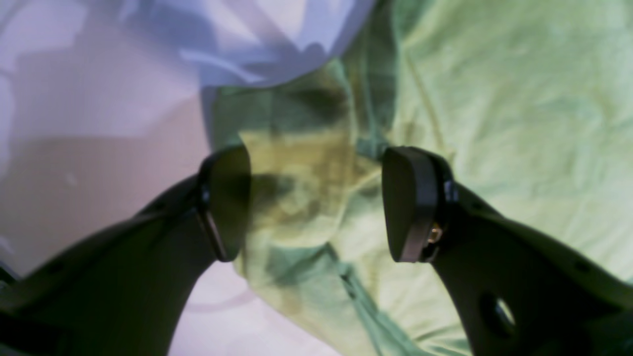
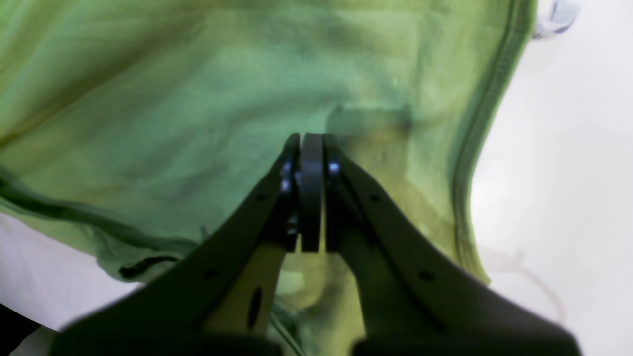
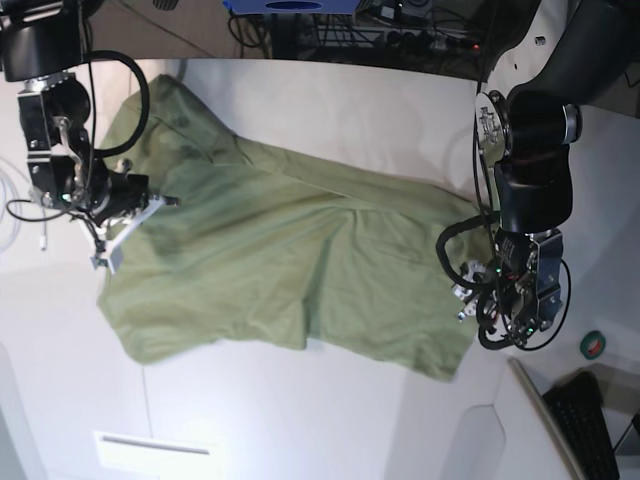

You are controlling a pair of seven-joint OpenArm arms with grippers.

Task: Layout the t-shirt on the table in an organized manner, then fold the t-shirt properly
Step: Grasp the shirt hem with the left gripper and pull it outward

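The t-shirt point(image 3: 290, 260) is spread wrinkled across the table point(image 3: 340, 110). Its hemmed edge point(image 2: 482, 128) runs just beside the right tool point(image 2: 311, 143), which is pinched fully shut over the cloth. The left tool point(image 1: 316, 202) is parted over a bunched edge, nothing gripped. Bare table is left beyond both tools.

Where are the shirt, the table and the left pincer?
shirt point(image 3: 290, 260), base view, middle of the spread cloth.
table point(image 3: 330, 100), base view, bare white top beyond the shirt.
left pincer point(image 1: 316, 202), left wrist view, gap between the open fingertips.
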